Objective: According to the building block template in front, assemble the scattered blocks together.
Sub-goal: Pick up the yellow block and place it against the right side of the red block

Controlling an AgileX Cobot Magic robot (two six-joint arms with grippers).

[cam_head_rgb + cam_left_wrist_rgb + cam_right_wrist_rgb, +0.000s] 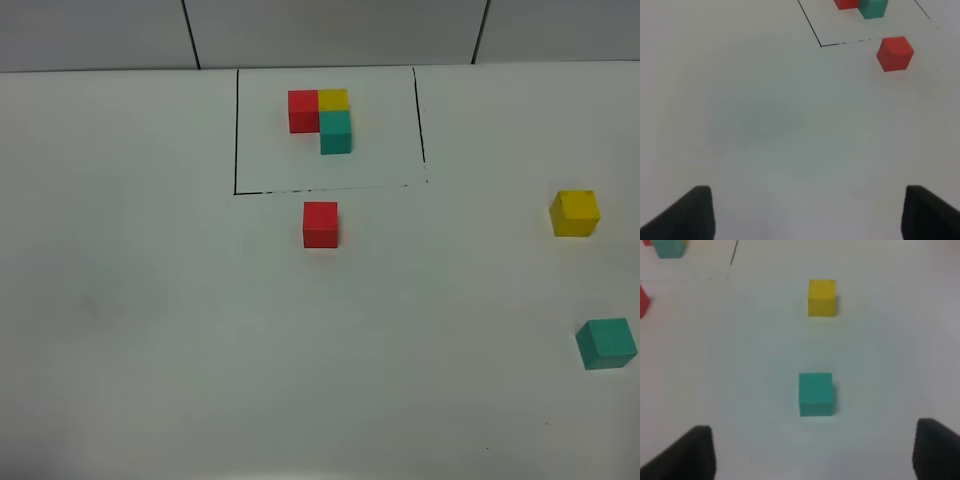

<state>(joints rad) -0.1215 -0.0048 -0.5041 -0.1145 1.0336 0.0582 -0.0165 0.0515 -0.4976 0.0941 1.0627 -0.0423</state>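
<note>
The building block template (322, 118), a red, yellow and teal L-shaped cluster, sits inside a thin black rectangle at the back. Of the scattered blocks, the red cube (320, 224) lies just in front of the rectangle. The yellow cube (575, 213) and the teal cube (606, 343) lie at the far right. Neither gripper shows in the exterior high view. My left gripper (807, 215) is open and empty, well short of the red cube (895, 53). My right gripper (812, 452) is open and empty, with the teal cube (816, 393) just ahead of it and the yellow cube (822, 298) beyond.
The white table (150, 330) ends at a grey panelled wall (330, 30) behind the template. The black outline (236, 130) is only drawn on the surface. The teal cube lies close to the right edge of the exterior high view.
</note>
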